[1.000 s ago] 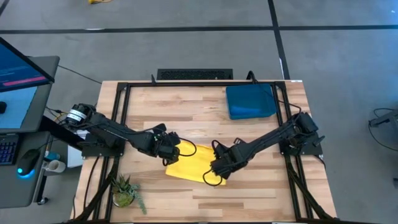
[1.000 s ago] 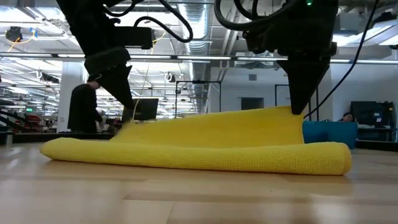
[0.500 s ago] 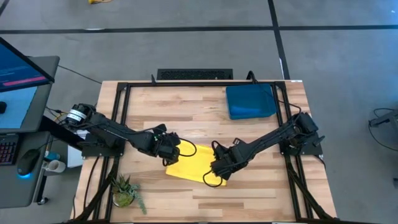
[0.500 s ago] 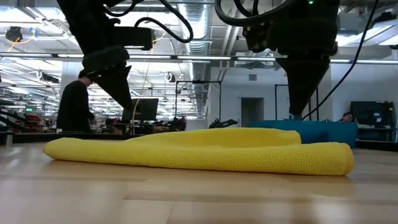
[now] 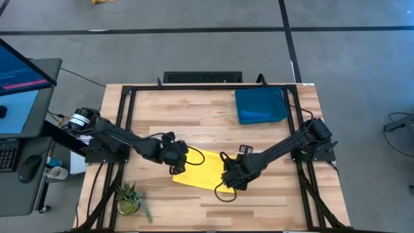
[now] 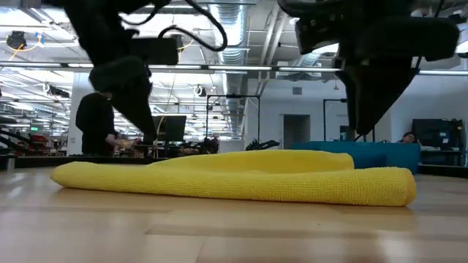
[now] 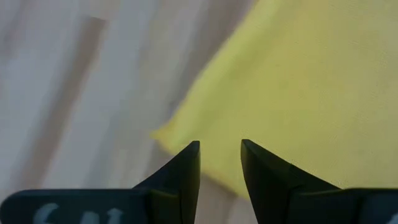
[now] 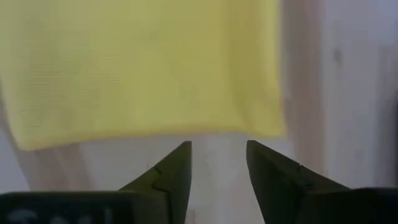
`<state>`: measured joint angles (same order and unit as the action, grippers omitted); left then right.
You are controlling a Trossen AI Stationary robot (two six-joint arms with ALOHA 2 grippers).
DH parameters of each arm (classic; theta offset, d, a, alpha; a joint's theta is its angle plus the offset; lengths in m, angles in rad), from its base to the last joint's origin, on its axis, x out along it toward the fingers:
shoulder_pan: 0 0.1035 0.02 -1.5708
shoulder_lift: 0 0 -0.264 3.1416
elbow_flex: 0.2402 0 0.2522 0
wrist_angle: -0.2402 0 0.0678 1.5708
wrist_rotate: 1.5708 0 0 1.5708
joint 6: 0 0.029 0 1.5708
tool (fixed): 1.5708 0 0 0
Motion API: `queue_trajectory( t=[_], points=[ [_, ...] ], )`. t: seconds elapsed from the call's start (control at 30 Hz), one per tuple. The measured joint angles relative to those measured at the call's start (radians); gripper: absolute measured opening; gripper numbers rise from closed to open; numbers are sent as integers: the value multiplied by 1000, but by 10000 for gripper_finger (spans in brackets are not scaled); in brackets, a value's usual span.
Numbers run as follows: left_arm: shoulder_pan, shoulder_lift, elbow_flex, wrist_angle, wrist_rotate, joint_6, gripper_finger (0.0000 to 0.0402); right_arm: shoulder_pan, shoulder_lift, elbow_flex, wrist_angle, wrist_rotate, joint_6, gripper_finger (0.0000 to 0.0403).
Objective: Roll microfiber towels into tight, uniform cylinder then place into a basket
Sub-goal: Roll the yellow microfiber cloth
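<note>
The yellow microfiber towel [image 5: 202, 169] lies folded over on itself near the middle of the wooden table; in the low view the towel [image 6: 234, 179] is a flat double layer with a rounded fold along its near side. My left gripper [image 5: 176, 162] hovers open over the towel's left corner [image 7: 180, 127]. My right gripper [image 5: 231, 182] hovers open just past the towel's near right edge [image 8: 155, 134]. Neither touches the cloth. The teal basket [image 5: 261, 105] stands at the far right of the table.
A small potted plant [image 5: 129, 197] stands at the near left corner. Black frame rails [image 5: 126, 116] run along the table's sides. A monitor [image 5: 22, 84] stands off the table's left edge. A person [image 6: 95, 124] is in the room behind.
Both grippers held the towel's upper layer raised a second ago and have let it go; that layer has fallen flat onto the lower one, whose near fold stayed on the table. My right gripper has rolled about its own axis and shifted a little toward the near edge.
</note>
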<state>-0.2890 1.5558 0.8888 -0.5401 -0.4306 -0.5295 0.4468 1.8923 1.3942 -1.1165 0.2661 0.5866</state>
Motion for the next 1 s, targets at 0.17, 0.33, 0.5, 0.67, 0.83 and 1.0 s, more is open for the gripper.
queue_trajectory(
  t=[0.17,0.33,0.5,0.67,0.83,1.0],
  points=[
    [0,0,-143,306,48,41,110,13,1,-71,150,-3,-70,161],
    [4,0,-189,450,67,65,110,-11,1,-144,341,-3,-150,147],
    [23,0,-220,458,55,64,110,-65,1,-175,512,-3,-248,134],
    [54,0,-226,487,2,70,109,-140,0,-174,627,-2,-326,128],
    [83,0,-226,497,4,92,109,-214,3,-174,646,-2,-306,127],
    [95,0,-226,460,47,99,109,-257,71,-174,633,-49,-290,127]
  ],
)
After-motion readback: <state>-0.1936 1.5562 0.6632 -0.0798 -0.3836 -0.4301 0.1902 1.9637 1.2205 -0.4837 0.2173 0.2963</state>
